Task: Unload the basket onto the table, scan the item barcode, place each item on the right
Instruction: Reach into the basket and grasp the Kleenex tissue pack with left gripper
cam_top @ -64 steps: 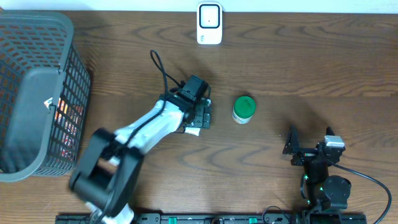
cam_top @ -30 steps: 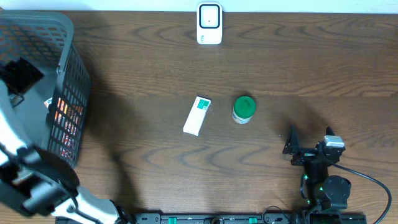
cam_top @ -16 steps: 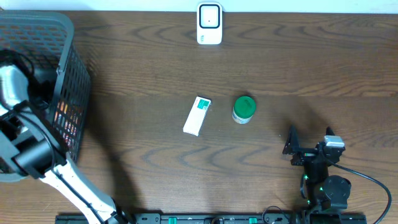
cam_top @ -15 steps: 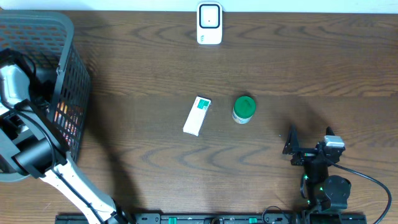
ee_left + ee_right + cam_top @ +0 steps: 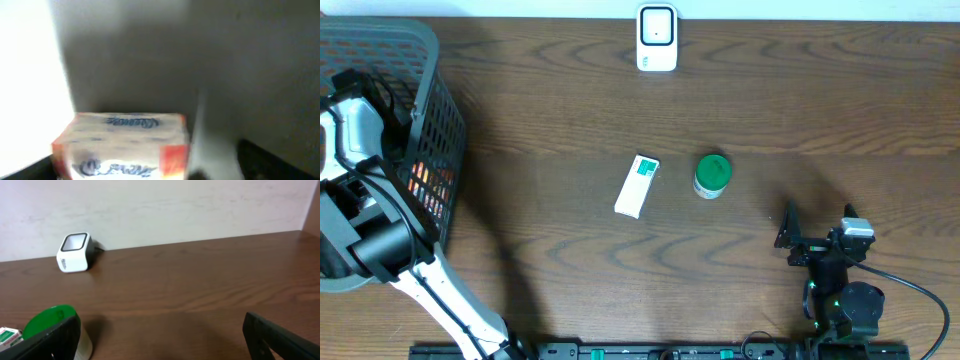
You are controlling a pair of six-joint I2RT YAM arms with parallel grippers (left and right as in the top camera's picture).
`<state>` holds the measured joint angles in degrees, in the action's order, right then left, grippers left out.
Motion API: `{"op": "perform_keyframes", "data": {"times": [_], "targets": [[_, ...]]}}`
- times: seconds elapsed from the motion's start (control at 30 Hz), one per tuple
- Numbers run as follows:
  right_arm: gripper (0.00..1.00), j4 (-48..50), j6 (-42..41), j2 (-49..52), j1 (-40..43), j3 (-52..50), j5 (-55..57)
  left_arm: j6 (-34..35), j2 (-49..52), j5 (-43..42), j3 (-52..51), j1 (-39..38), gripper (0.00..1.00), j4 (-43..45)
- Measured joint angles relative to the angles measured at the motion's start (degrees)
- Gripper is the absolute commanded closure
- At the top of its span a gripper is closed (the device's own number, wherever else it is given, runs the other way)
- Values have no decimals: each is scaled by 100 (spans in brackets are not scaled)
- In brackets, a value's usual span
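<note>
Overhead: we see the left arm [image 5: 362, 125] reaching over the rim into the grey mesh basket [image 5: 445, 150] at the left edge of the table [image 5: 820, 120]; its claw is hidden inside from here. On the open wood a white-and-green carton [image 5: 637, 186] lies flat, with a green-lidded jar [image 5: 712, 175] just beside it on the right, not touching. The white barcode scanner [image 5: 657, 38] stands at the far edge, well apart from both. The right gripper [image 5: 817, 228] sits at the near right, fingers spread, nothing between them. Left wrist: blurry, but we make out the left gripper [image 5: 160, 169] over a printed pack [image 5: 120, 145] with orange-red corners, lying inside the basket with grey wall behind it. Jaws look spread: there's a clear gap between the pack's right end and the dark right finger [image 5: 272, 160], so no pinch. Right wrist: we see both fingers at the lower corners, wide apart and empty, the jar at lower left, the scanner further back on the left.
</note>
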<state>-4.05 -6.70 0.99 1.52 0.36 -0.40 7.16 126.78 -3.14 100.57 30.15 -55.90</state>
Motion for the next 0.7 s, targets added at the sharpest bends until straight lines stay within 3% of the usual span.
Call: {"op": "perform_keyframes", "data": {"times": [0.13, 0.5, 0.7], "targets": [[1, 0, 0, 0, 0, 0, 0, -24, -20, 15, -15, 7, 41, -227], [1, 0, 0, 0, 0, 0, 0, -13, -380, 614, -271, 122, 41, -498], [1, 0, 0, 0, 0, 0, 0, -15, -1552, 717, -297, 208, 41, -243]]}}
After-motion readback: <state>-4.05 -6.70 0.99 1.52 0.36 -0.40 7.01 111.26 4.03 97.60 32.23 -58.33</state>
